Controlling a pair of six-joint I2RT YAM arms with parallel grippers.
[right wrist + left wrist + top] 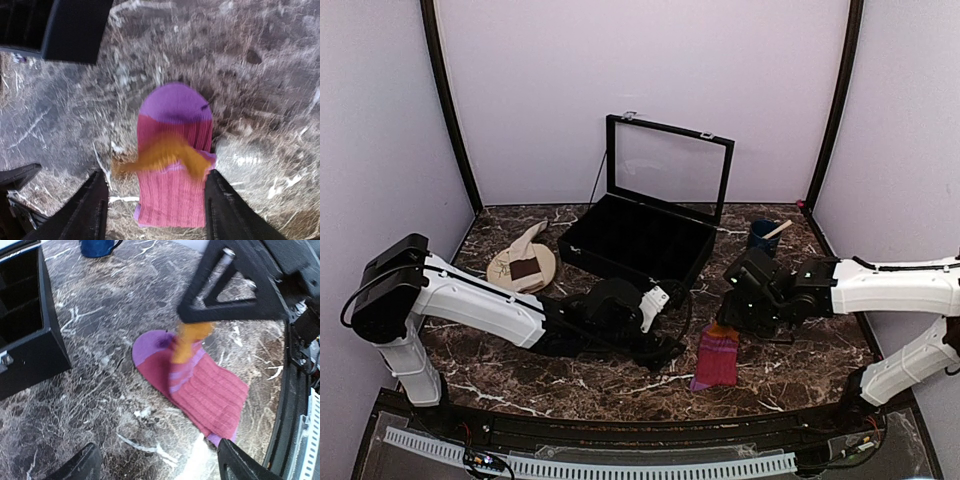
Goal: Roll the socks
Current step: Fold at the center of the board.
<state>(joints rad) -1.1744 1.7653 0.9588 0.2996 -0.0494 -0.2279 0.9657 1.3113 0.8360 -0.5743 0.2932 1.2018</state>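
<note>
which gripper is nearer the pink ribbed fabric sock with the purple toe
Right. The right gripper hangs directly over the pink sock, straddling it with open jaws. The left gripper sits off to the sock's left in the top view, apart from it.

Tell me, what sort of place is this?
Probably a lab test booth: plain walls enclose a marbled table, the left arm and right arm sit at its near edge, and a pink sock lies on it.

Pink sock (716,360) R (tip up), cream sock (530,238) L.
</note>
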